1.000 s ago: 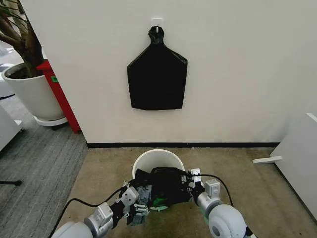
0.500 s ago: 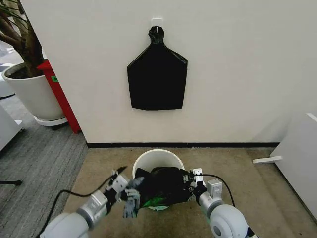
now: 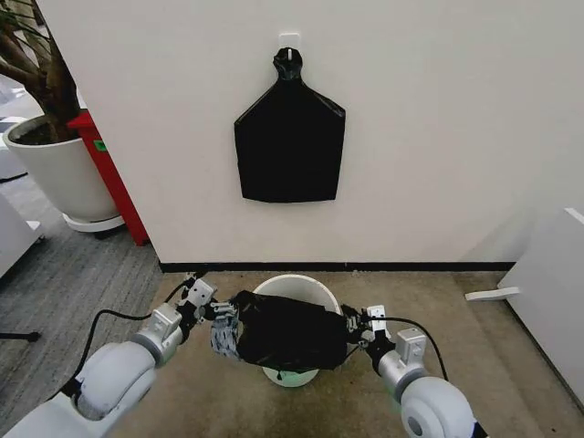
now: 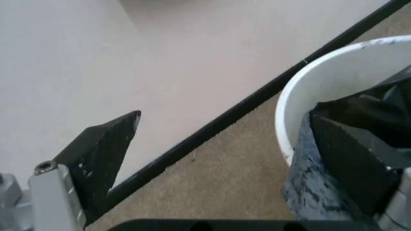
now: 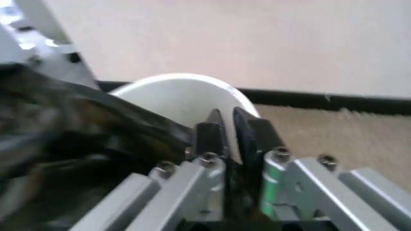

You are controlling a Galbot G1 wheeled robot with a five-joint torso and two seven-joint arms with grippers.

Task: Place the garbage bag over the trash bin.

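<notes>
The garbage bag [image 3: 290,332] covers most of the trash bin [image 3: 294,288] in the head view: only the far arc of the cream-white rolled rim at 12 o'clock and a pale sliver of the base at 6 o'clock peek out. How far the bag reaches inside the bin cannot be made out. The bag is thin, glossy and crinkled black plastic, pulled into a wide band across the bin's near side, its top edge sagging a little between the two hands.

The left hand [image 3: 222,327] sits at the bag's 9 o'clock end. In the left wrist view its jaws stand wide apart, one dark finger [image 4: 106,149] free in the air over the carpet, the other at the bag's end in front of the bin with a fold of black plastic [image 4: 378,108] next to it; whether that finger pins the plastic is hard to tell.

The right hand [image 3: 354,335] is at the bag's 3 o'clock end. In the right wrist view its fingertips [image 5: 210,129] are nearly together with the bag's stretched edge [image 5: 96,127] running up to them and the bin's rim [image 5: 186,82] just behind; it pinches the plastic there.

The bin stands on tan carpet [image 3: 456,319] near a white wall [image 3: 438,119], where a flat black bag bundle [image 3: 289,137] hangs at 12 o'clock.
</notes>
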